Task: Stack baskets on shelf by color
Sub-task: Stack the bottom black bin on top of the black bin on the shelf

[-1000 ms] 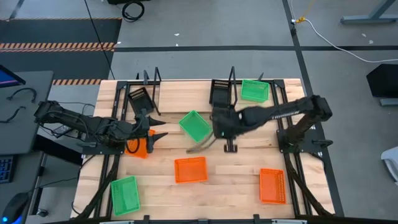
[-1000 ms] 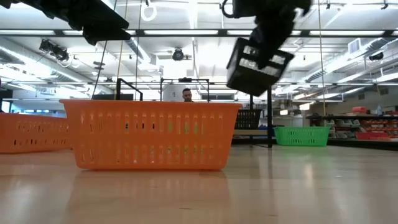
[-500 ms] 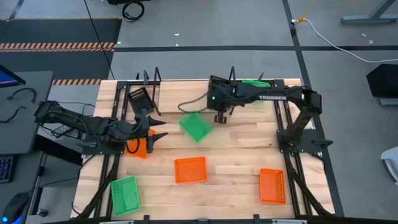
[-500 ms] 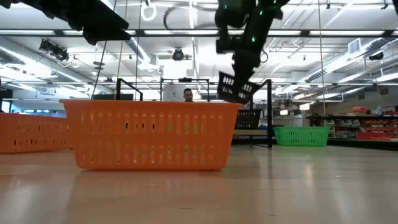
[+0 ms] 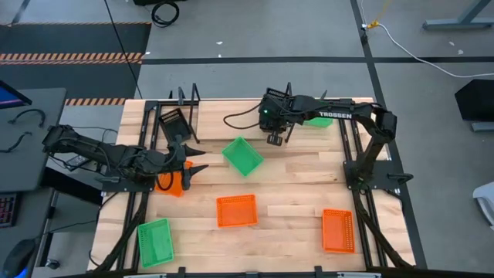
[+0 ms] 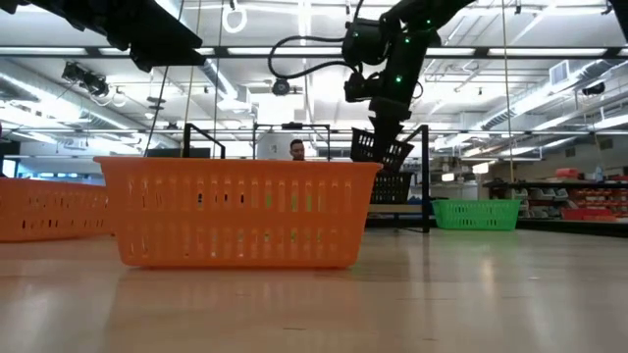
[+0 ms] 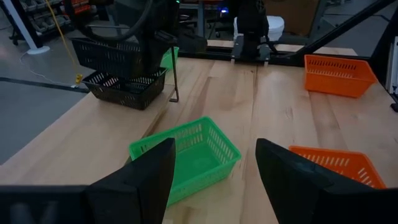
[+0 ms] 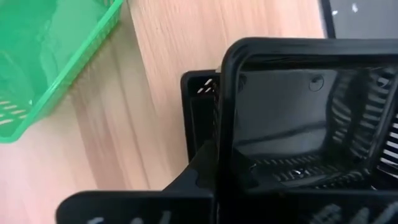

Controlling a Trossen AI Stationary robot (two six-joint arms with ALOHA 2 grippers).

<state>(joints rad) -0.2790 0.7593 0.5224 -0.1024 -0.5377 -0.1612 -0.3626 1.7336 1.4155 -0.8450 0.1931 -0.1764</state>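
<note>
My right gripper (image 6: 381, 116) is shut on a black basket (image 6: 380, 147) and hangs over a second black basket (image 5: 272, 108) that stands between the shelf's black frames (image 5: 289, 96) at the far edge. The same lower basket (image 8: 198, 106) shows in the right wrist view under the held basket (image 8: 298, 124). A third black basket (image 5: 171, 122) sits by the left frames (image 5: 185, 100). My left gripper (image 5: 197, 162) waits open at the table's left, above an orange basket (image 5: 170, 184). A green basket (image 5: 243, 156) lies mid-table. My right gripper holds the black basket by the rim of one wall (image 8: 221, 134), coming from above. Whether one finger is inside the basket, the basket itself hides. It hangs tilted below the fingers (image 6: 383, 132), lifted clear, just above the other black basket (image 6: 392, 186).
A green basket (image 5: 316, 113) stands at the far edge, partly under the right arm. Two orange baskets (image 5: 236, 210) (image 5: 337, 229) and a green basket (image 5: 154, 242) lie on the near half. In the low view an orange basket (image 6: 235, 211) fills the foreground.
My right gripper has carried the black basket from above the table's middle toward the far edge and downward, over the black basket at the shelf. The held basket has stayed tilted in the hold. The left arm has kept still.
</note>
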